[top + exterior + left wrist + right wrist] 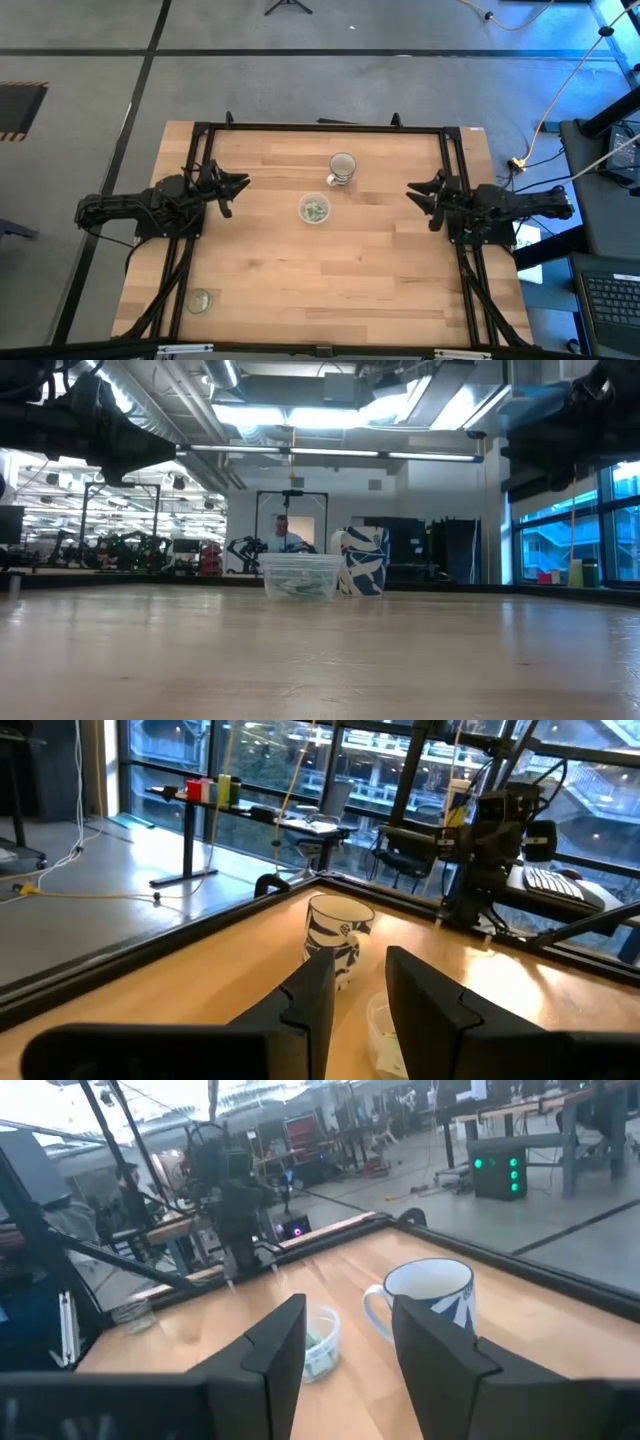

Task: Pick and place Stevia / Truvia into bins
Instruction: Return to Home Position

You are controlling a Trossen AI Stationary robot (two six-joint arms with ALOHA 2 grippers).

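The bin is a small clear round cup [314,209] standing on its base near the table's middle, also in the low view [300,576]. Pale green sachets [315,208] lie inside it, and they show through its wall in the right wrist view [320,1342]. My left gripper [238,186] hovers open over the table's left side, pointing toward the cup. My right gripper [417,191] hovers open over the right side, facing it. In the left wrist view the cup [380,1032] shows between the open fingers [358,990]. Neither gripper holds anything.
A white mug with a blue pattern [342,167] stands just beyond the cup toward the far edge, also seen in the low view [362,573]. A small clear round container [200,300] lies near the left near corner. A black frame [320,127] borders the table. A person [283,535] sits far behind.
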